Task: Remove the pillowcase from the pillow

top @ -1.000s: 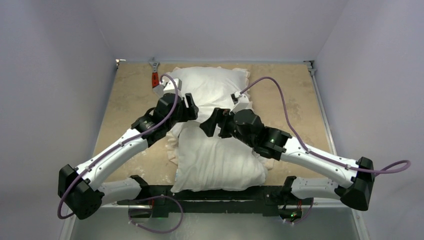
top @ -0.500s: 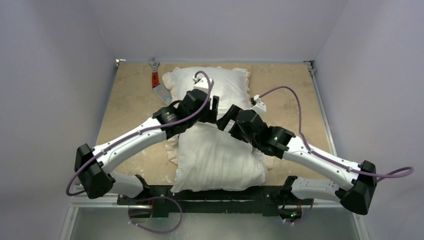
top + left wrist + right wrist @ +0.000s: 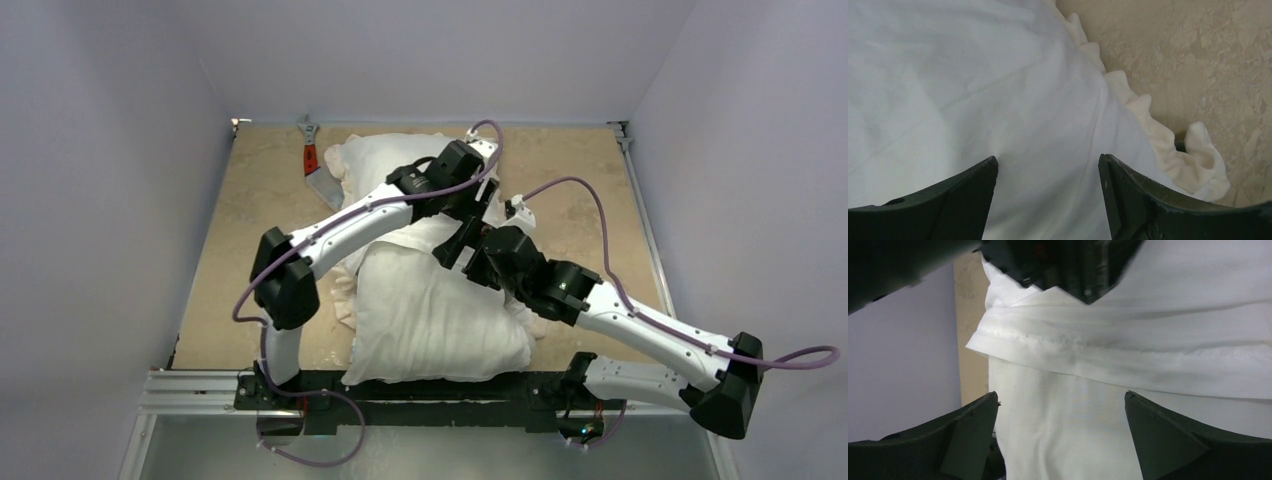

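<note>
The pillowcase (image 3: 375, 165) lies white side up at the far middle of the table, cream frill along its edges. The plump white pillow (image 3: 430, 320) sticks out of it toward the near edge. My left gripper (image 3: 478, 205) is open over the pillowcase's right side. In the left wrist view, the left gripper (image 3: 1048, 165) hovers above white fabric (image 3: 973, 90) next to the frill (image 3: 1168, 145). My right gripper (image 3: 452, 245) is open at the pillowcase's opening. In the right wrist view, the right gripper (image 3: 1062, 397) straddles the pillow (image 3: 1063, 435) just below the pillowcase hem (image 3: 1048, 342). Neither gripper holds anything.
A red-handled tool (image 3: 312, 165) lies at the far left beside the pillowcase. The beige table (image 3: 250, 230) is walled in by pale walls on three sides. My left arm crosses over the pillowcase, close above my right wrist.
My left arm has swung from the pillowcase's left side across to its far right side. My right gripper has shifted a little right. Both stay open.
</note>
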Robot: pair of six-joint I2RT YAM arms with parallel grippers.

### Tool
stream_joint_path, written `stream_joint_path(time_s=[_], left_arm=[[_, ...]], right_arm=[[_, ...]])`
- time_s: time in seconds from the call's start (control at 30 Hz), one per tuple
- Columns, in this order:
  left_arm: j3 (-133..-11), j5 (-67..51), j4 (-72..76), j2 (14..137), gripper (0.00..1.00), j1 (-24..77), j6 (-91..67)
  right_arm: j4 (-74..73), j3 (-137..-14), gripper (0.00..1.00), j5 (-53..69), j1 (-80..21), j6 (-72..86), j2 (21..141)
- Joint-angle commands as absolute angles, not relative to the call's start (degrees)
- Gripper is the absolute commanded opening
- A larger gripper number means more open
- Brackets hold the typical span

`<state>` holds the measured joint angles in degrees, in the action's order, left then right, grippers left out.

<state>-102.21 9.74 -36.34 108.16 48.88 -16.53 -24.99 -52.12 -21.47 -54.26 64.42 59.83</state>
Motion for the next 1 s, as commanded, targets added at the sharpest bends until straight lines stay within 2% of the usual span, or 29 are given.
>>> stream_joint_path(time_s=[0.0,0.13,0.2,0.3,0.43,0.77,0.97], left_arm=[[-110.9,3.5,-45.6,116.0,0.73,48.3,-12.7],[-114.9,5.6,-52.0,120.6,0.72,48.3,-10.1],[-115.3,8.5,-53.5,121.5,0.65,48.3,-9.3],[-115.8,13.2,-53.4,122.1,0.34,47.9,-9.0],[-118.2,14.4,-51.6,122.2,0.0,46.1,-11.0],[-122.5,20.2,-46.7,120.6,0.0,42.1,-15.2],[-120.4,19.8,-45.6,118.6,0.0,41.3,-15.2]], right_arm=[[-24.2,-53.0,0.99,-21.1,-54.2,62.2,60.0],[-22.7,-53.3,0.99,-20.9,-54.2,59.2,60.7],[-21.6,-53.1,0.99,-20.0,-54.2,56.9,61.0],[-20.2,-52.9,0.99,-18.3,-54.2,53.9,62.0],[-19.2,-53.1,0.99,-17.1,-54.3,52.1,64.7],[-21.7,-57.7,0.99,-21.5,-54.8,52.4,69.7],[-28.9,-61.5,0.99,-30.2,-54.3,61.4,75.4]])
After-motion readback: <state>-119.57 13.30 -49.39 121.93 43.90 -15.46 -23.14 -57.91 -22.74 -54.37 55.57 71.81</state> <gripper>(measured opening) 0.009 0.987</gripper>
